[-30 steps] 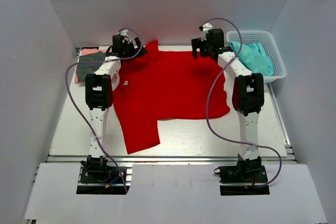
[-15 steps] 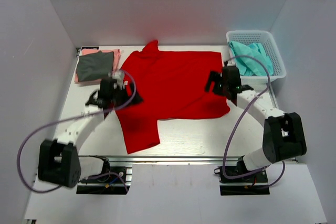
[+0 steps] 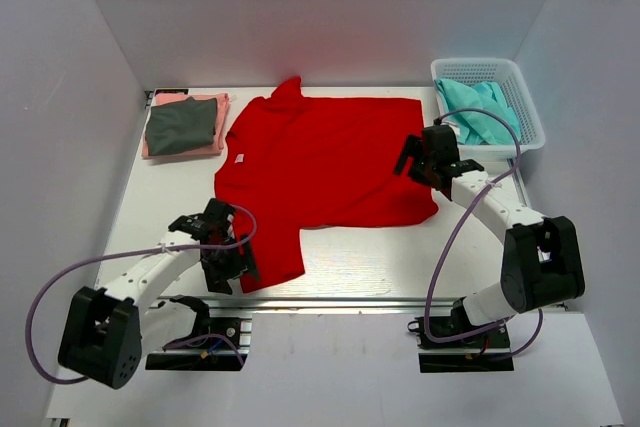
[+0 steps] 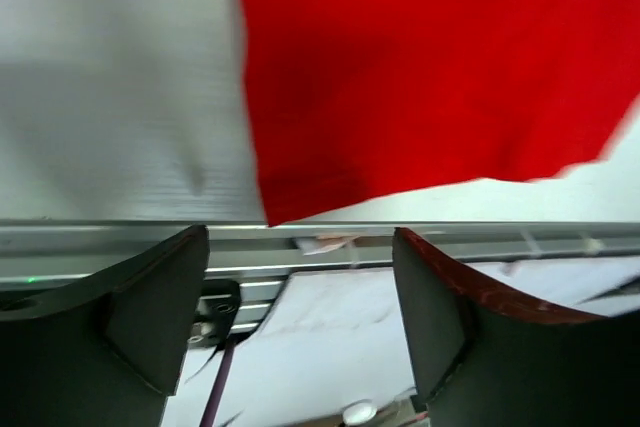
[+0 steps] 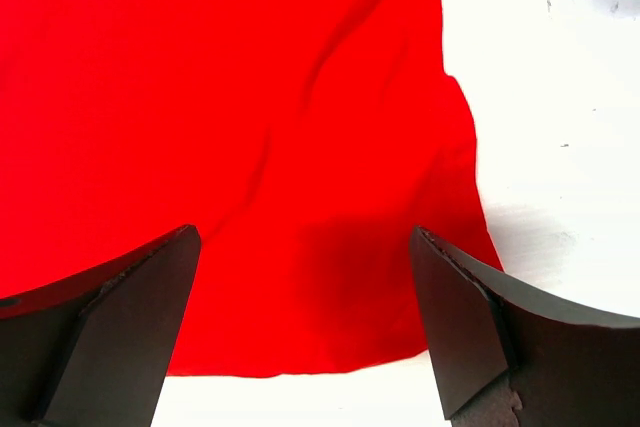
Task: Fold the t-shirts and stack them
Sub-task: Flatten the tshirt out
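Both arms have swung back from the far edge. Our left gripper (image 3: 228, 252) now hangs by the near sleeve of the red t-shirt (image 3: 320, 162), and our right gripper (image 3: 415, 159) over its hem, both with fingers spread and holding nothing. The shirt lies flat on the table (image 3: 340, 267) (spreading looks done), so we judge the first fold is next. The dark grey t-shirt (image 3: 182, 125) sits folded at far left.

a white lattice basket (image 3: 478, 66) is sitting at the far right corner of the white table (image 3: 400, 257). a silver metal rail (image 3: 340, 300) is running along the table's near edge.
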